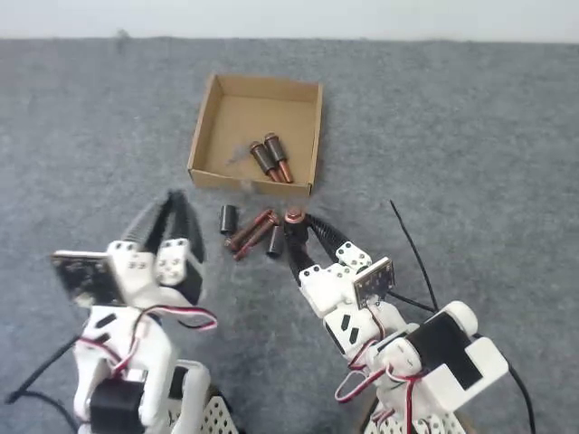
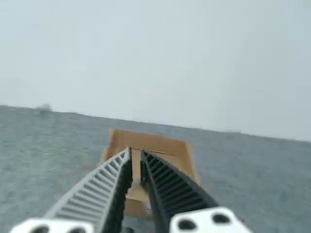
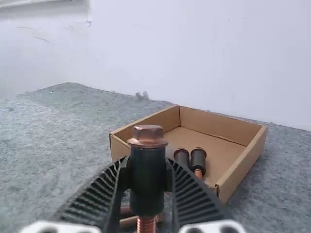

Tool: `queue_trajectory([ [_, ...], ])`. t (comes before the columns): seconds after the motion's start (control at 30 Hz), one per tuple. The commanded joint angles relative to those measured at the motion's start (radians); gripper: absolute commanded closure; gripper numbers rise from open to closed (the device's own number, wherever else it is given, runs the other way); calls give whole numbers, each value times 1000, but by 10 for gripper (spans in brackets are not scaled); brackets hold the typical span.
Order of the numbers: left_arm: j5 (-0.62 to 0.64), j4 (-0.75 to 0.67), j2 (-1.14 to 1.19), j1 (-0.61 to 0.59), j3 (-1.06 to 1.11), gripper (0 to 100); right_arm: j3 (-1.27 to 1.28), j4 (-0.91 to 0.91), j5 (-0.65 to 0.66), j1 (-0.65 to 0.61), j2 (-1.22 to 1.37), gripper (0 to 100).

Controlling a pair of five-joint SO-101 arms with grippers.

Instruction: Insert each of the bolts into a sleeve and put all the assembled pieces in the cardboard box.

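Note:
The cardboard box [image 1: 201,127] lies at the back middle of the grey mat, with two assembled pieces [image 1: 270,158] inside. My right gripper [image 1: 294,226] is just in front of the box's near wall, shut on a black sleeve [image 3: 146,179] held upright with a copper bolt [image 3: 147,136] through it. Beside it on the mat lie two loose bolts [image 1: 251,231] and two black sleeves [image 1: 228,219] [image 1: 275,240]. My left gripper [image 1: 174,197] is to the left of these parts, shut and holding nothing, pointing toward the box [image 2: 150,143].
A white wall rises behind the mat's far edge. Bare grey mat [image 1: 470,145] spreads to the left and right of the box. A black cable [image 1: 412,249] runs over the mat by the right arm.

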Motion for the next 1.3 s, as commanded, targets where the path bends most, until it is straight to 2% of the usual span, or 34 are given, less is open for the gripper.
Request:
queue_trajectory([
  [0.0, 2, 0, -8, -112, -36, 978, 17, -2, -6, 12, -42, 992],
  [0.17, -11, -5, -8, -206, 99, 978, 17, -2, -5, 12, -42, 992],
  [0.27, -54, -5, -9, -209, 185, 978, 17, -2, -5, 12, -42, 992],
  [0.43, -55, -3, -9, -209, 311, 978, 18, -2, -3, 12, -42, 992],
  [0.63, -60, -17, -9, -209, 489, 978, 17, 38, 74, 12, -41, 992],
  [0.93, -109, 3, -3, -213, 489, 978, -26, 140, 66, 48, -48, 992],
  [1.27, -241, 52, -8, -219, 489, 978, -141, 320, 66, 76, -53, 992],
])
